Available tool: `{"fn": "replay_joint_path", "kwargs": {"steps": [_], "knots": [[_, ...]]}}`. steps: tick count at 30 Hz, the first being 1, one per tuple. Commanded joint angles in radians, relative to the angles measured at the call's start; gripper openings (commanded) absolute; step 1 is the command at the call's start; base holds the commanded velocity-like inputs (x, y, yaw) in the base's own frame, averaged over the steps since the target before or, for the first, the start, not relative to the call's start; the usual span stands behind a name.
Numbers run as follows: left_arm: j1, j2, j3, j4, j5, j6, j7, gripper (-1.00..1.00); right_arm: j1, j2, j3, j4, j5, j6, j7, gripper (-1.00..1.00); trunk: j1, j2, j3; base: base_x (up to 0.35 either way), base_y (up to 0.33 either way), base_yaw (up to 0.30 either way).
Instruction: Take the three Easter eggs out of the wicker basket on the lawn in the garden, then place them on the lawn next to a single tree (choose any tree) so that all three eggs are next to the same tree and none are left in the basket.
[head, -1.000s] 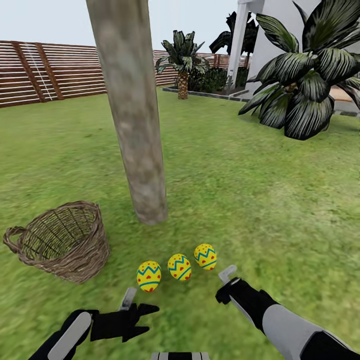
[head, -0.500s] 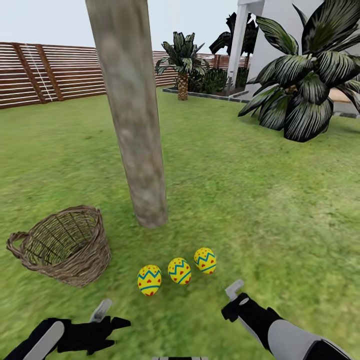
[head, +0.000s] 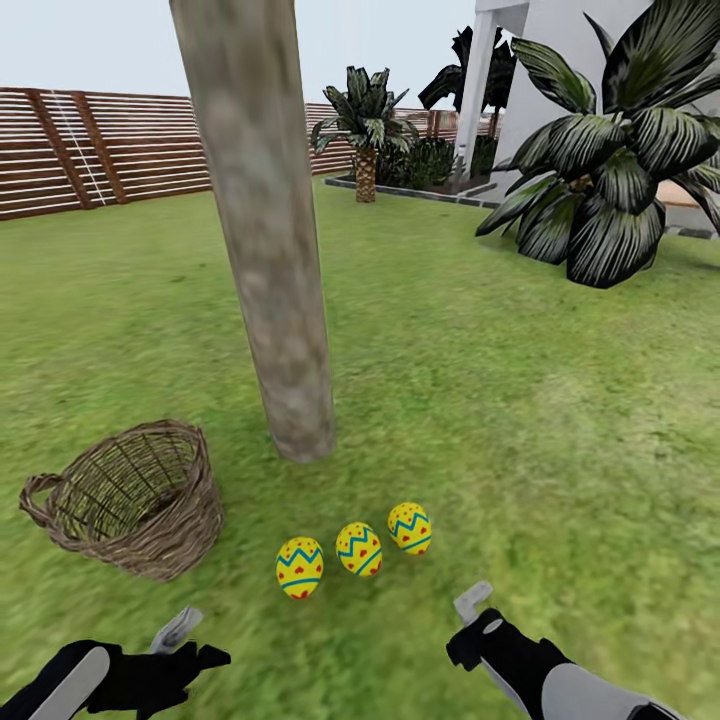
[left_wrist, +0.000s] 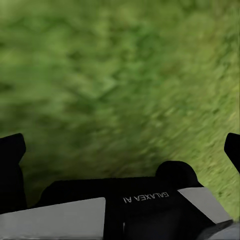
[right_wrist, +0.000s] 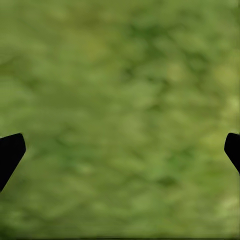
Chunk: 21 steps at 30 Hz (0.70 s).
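Note:
Three yellow Easter eggs with blue zigzags lie in a row on the lawn (head: 520, 420): one at the left (head: 299, 567), one in the middle (head: 359, 548), one at the right (head: 410, 527). They sit just in front of the base of the tree (head: 272, 260), a pale mottled trunk. The wicker basket (head: 130, 497) stands tilted on the grass left of the eggs, and no egg shows inside it. My left gripper (head: 195, 642) hovers low, near and left of the eggs, open over bare grass (left_wrist: 120, 90). My right gripper (head: 468, 615) is near and right of them, also open and holding nothing (right_wrist: 120, 150).
A large dark striped broad-leaved plant (head: 610, 170) stands at the back right beside the white house (head: 560, 60). A small palm (head: 365, 130) and a brown slat fence (head: 90, 150) line the far side. Open grass spreads to the right of the tree.
Both arms have drawn back from the eggs toward the view's lower edge, the left one farther left. The whole picture has shifted down a little. The eggs and basket stay put.

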Motion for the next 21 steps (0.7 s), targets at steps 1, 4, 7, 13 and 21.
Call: {"fn": "replay_joint_path", "kwargs": {"steps": [1, 4, 7, 13, 21], "knots": [[-0.001, -0.001, -0.003, 0.013, -0.005, -0.001, -0.003, 1.00, 0.009, -0.001, 0.008, -0.003, -0.010, -0.007, 0.000, 1.00, -0.004, 0.007, 0.003, 0.000, 0.000, 0.000], [-0.001, -0.005, -0.007, 0.057, -0.007, -0.023, 0.001, 1.00, 0.041, -0.002, 0.007, -0.002, -0.031, -0.071, -0.001, 1.00, -0.016, 0.028, 0.012, 0.000, 0.000, 0.000], [-0.001, -0.007, -0.019, 0.093, -0.022, -0.083, 0.003, 1.00, 0.053, -0.003, 0.007, 0.008, -0.041, -0.100, -0.001, 1.00, -0.027, 0.049, 0.021, 0.000, 0.000, 0.000], [-0.001, -0.044, -0.049, 0.204, -0.149, -0.184, 0.003, 1.00, 0.069, 0.000, 0.007, 0.055, -0.048, -0.110, 0.000, 1.00, -0.050, 0.091, 0.040, 0.000, 0.000, 0.000], [-0.001, -0.092, -0.054, 0.342, -0.205, -0.304, 0.003, 1.00, 0.094, -0.001, 0.007, 0.077, -0.145, -0.111, 0.000, 1.00, -0.081, 0.147, 0.065, 0.000, 0.000, 0.000]]}}
